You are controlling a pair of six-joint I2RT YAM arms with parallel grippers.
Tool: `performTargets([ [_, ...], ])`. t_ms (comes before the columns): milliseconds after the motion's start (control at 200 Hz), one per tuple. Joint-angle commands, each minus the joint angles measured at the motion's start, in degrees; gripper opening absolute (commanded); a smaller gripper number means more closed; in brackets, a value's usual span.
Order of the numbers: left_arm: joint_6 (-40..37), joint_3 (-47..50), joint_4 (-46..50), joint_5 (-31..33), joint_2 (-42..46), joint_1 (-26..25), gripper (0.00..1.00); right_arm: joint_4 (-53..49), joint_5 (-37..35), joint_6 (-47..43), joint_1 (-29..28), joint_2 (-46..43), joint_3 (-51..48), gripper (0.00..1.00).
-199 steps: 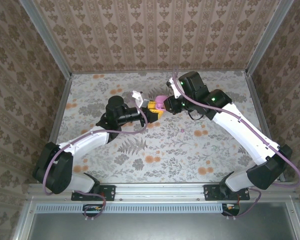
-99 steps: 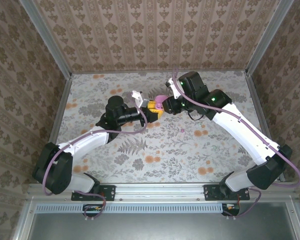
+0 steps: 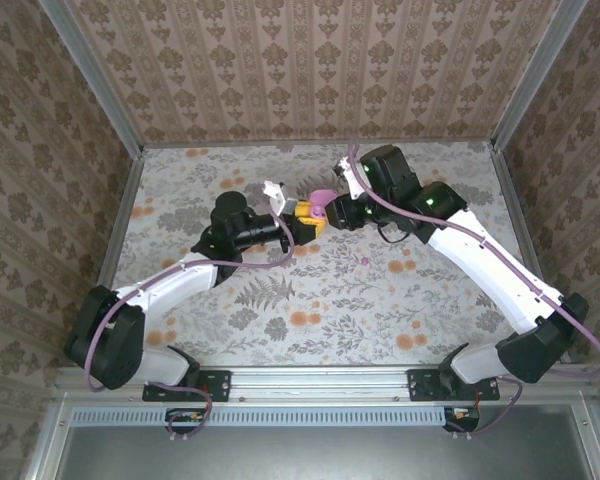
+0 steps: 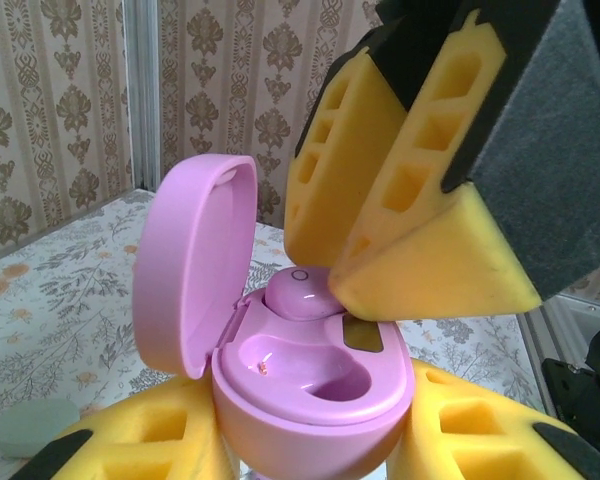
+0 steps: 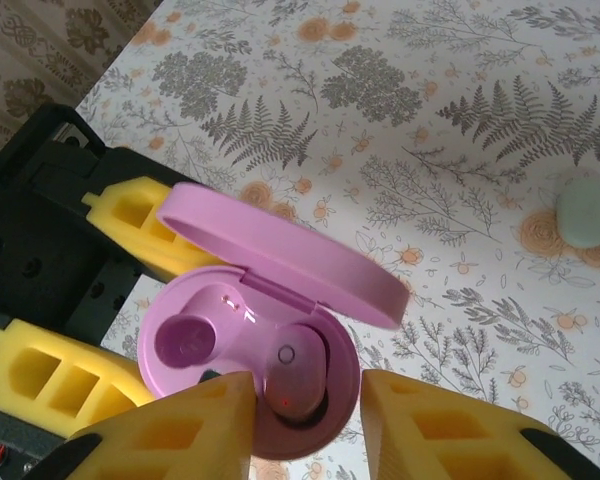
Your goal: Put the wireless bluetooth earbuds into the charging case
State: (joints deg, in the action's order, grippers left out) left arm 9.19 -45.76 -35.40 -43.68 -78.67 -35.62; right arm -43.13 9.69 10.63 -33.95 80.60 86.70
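**One bud home, one waiting on the worktop**

Nearest your bases, the loose earbud (image 3: 366, 262) lies on the worktop (image 3: 280, 320). It is bases-side and slightly right of the right pincer (image 5: 308, 398), so the right arm looks the closer. Its long axis is too small to read. Farther out, the left pincer (image 4: 315, 445) clamps the open charging case (image 4: 195, 270). The right pincer's jaws stand parted over the seated earbud (image 5: 290, 362), gripping nothing. The overhead view gives you the stray bud; the left wrist view gives you the vacant well (image 4: 310, 378).

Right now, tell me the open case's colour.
Pink-purple; the case shows best in the right wrist view.
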Motion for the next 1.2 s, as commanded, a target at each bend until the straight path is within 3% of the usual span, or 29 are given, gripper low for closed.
performTargets([
  [0, -1.11, -1.43, -1.34, 0.08, 2.1, -0.33, 0.35, 1.83, 2.18, 1.67, 0.62, -3.53, -0.97, 0.39],
  [220, -1.35, -1.43, -1.2, 0.06, 2.03, -0.33, 0.35, 6.3, 5.76, 5.66, 3.28, -7.97, -3.92, 0.41],
  [510, -1.66, -0.85, -2.2, 0.11, 2.6, -0.33, 0.35, 7.25, 6.59, 11.03, 7.75, -9.93, -6.34, 0.36],
  [725, -2.33, -0.7, -2.04, 0.09, 3.35, -0.33, 0.35, 9.3, 19.14, 13.94, 8.55, -6.86, -5.38, 0.34],
  [1195, -2.86, -0.82, -3.0, -0.6, 3.53, -0.46, 0.35, 10.72, 22.31, 16.9, 8.55, -2.12, -5.12, 0.43],
])
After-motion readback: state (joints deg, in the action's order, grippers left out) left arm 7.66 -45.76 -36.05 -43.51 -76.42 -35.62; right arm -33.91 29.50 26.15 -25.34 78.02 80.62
